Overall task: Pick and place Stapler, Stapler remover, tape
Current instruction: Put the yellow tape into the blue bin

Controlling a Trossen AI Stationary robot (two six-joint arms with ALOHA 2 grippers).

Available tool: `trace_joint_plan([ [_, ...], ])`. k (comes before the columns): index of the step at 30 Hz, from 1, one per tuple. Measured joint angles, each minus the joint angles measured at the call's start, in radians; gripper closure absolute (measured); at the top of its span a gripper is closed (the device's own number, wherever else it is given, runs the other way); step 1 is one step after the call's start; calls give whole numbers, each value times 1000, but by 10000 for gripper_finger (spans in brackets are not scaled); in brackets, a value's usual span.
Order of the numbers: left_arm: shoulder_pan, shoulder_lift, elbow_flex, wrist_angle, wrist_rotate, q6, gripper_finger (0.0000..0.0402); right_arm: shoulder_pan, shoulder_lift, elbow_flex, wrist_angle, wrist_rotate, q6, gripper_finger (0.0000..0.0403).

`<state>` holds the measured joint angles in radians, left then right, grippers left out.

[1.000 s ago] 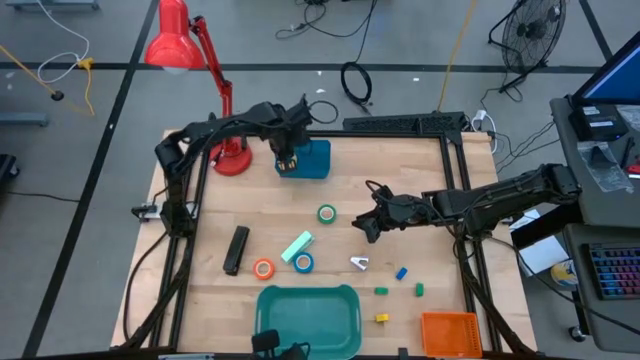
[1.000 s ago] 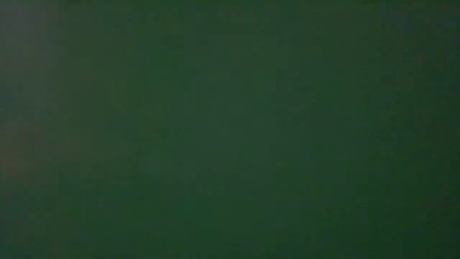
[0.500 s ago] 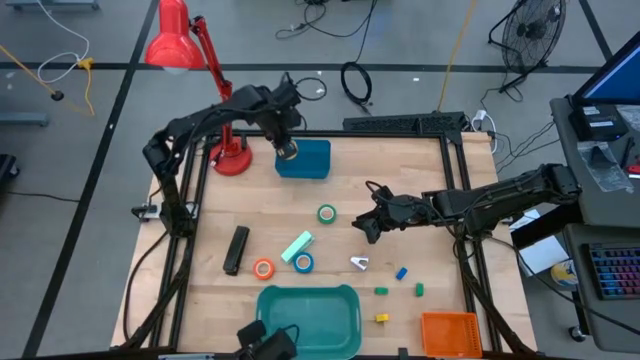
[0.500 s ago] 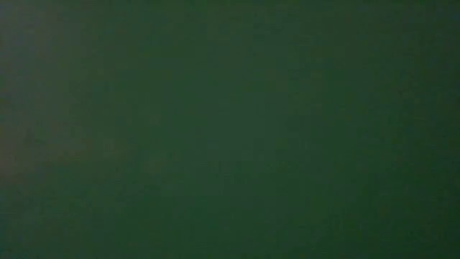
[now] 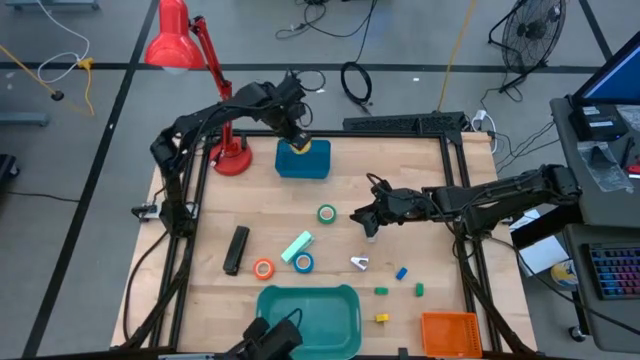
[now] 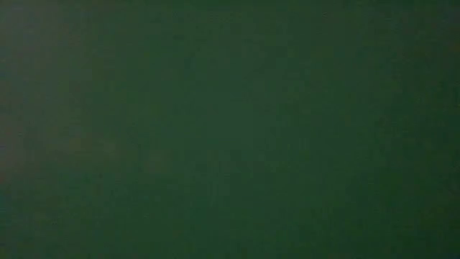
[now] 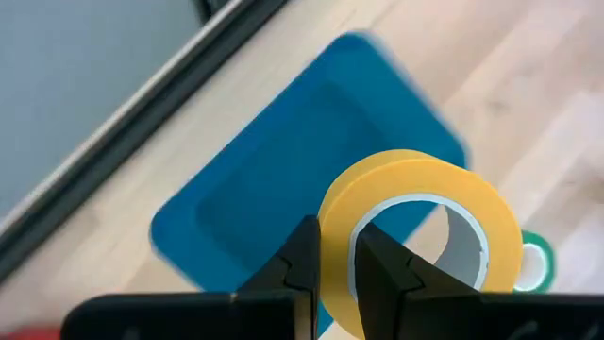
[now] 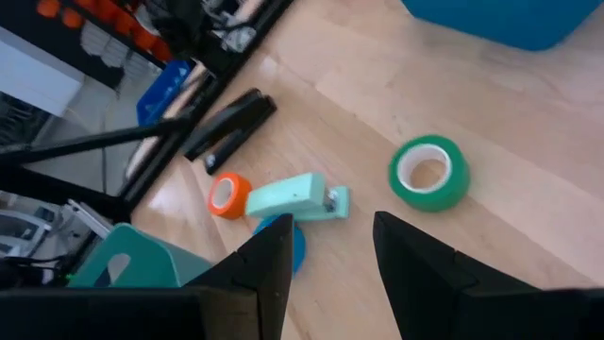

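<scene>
**Yellow tape held over the blue bin**

The left gripper pinches the wall of the yellow tape roll between nearly closed fingers, above the blue bin at the table's far side. The right gripper hovers mid-table with fingers apart, holding nothing, just right of the green tape roll. The stapler lies at the left; the orange tape roll and blue tape roll flank the near end of a mint-green block. A teal tray sits at the near edge.

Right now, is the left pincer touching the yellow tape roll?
Touching. The left wrist view shows the left pincer with its fingers closed on the wall of the yellow tape roll, held above the blue tray.
</scene>
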<state>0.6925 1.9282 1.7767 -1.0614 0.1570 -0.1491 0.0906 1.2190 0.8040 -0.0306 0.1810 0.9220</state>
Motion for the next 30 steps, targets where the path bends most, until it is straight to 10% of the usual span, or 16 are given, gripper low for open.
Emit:
trace_joint_plan([
  [13,51,343,494,-336,7,35,364,3,0,0,19,-2,0,261],
  [30,8,384,518,-389,-3,199,364,9,0,0,3,-1,-18,261],
])
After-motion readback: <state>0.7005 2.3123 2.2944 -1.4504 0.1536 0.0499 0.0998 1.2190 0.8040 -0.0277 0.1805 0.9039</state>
